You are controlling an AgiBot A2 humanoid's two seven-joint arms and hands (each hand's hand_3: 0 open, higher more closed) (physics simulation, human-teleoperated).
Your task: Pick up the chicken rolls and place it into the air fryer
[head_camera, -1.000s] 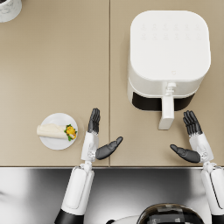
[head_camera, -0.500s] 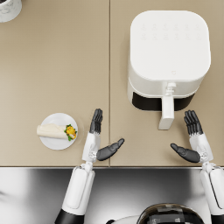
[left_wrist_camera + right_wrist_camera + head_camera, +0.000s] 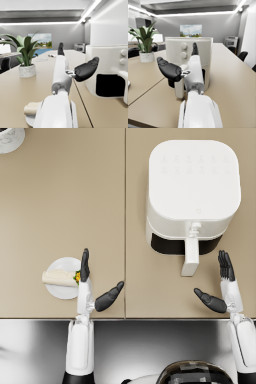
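The chicken roll, pale with a yellow and green garnish, lies on a small white plate near the table's front edge on the left. My left hand is open and held edge-on, with its fingertips beside the plate's right rim and holding nothing. The left wrist view has the roll low beside the forearm, behind the left hand. The white air fryer stands at the back right, its drawer handle pointing toward me. My right hand is open, right of that handle.
A white marble plant pot sits at the far left corner; the plant appears in the left wrist view. A seam runs down the beige table between the plate and the fryer. The table's front edge lies just behind both hands.
My left hand has slid left, bringing its fingers up to the plate's right rim. The right hand has drifted slightly right. The roll, the plate and the fryer have not moved.
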